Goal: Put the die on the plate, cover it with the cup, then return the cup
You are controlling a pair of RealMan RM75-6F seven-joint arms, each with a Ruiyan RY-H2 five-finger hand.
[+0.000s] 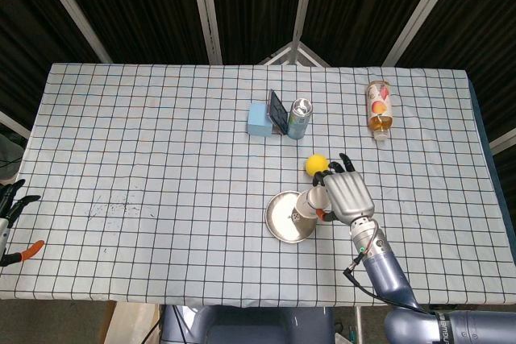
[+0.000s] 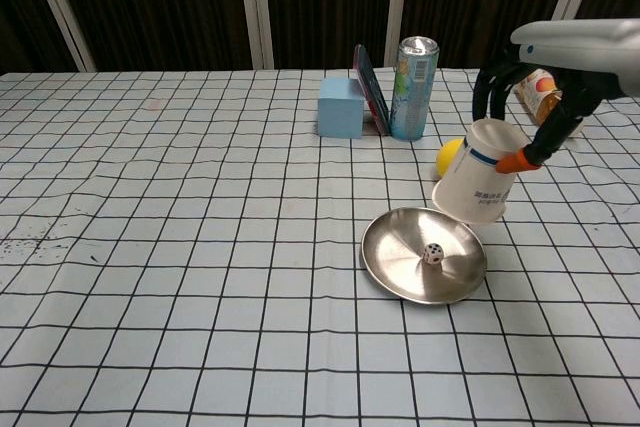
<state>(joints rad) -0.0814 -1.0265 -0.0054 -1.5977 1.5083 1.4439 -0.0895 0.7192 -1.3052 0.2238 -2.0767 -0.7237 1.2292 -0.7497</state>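
Cup, gripped mouth-down by right hand, half hides ball; left hand, cut off at frame edge, grip unclear.

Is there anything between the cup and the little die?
No. In the chest view, only bare plate separates the die from the upside-down cup held above by the right hand.

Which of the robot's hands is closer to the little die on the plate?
The right hand: it holds the cup tilted above the plate's far right edge, near the die. The left hand sits at the table's far left edge.
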